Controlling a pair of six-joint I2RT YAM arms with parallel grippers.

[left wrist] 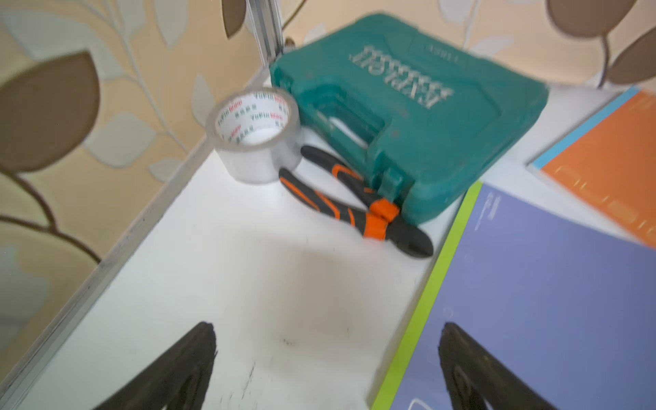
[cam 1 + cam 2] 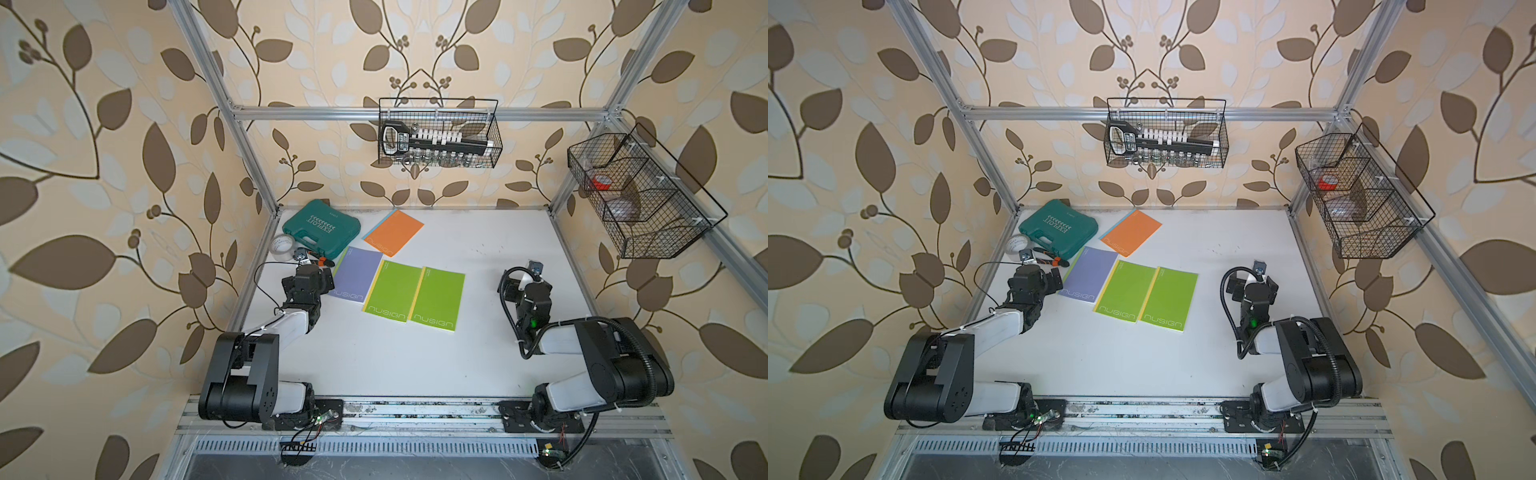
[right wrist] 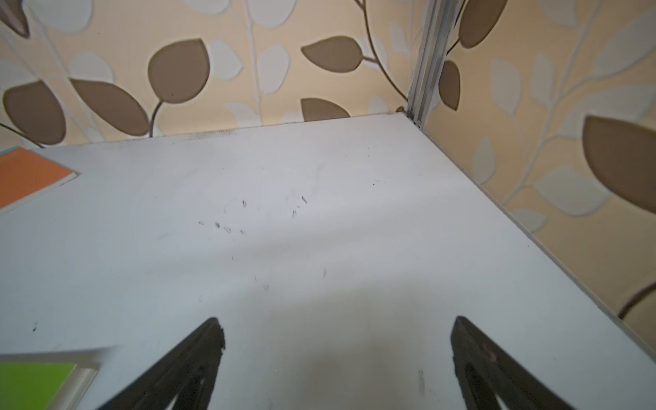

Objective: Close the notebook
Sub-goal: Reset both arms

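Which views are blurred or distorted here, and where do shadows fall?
Left wrist: soft throughout, with the lettering on the toolbox smeared. Right wrist: sharper, with crisp scuffs on the table and a soft shadow between the fingers of the right hand. Both top views: sharp and evenly lit with no glare, though the wide-angle perspective splays the posts outward.

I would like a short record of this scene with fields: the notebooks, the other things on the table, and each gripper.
notebooks: orange notebook, purple notebook, green notebook, second green notebook; all flat, covers up, no open pages visible
other things: teal tool case, tape roll, pliers, at the far corner of the table on the left arm's side
left gripper: open, empty, at the purple notebook's edge
right gripper: open, empty, over bare table
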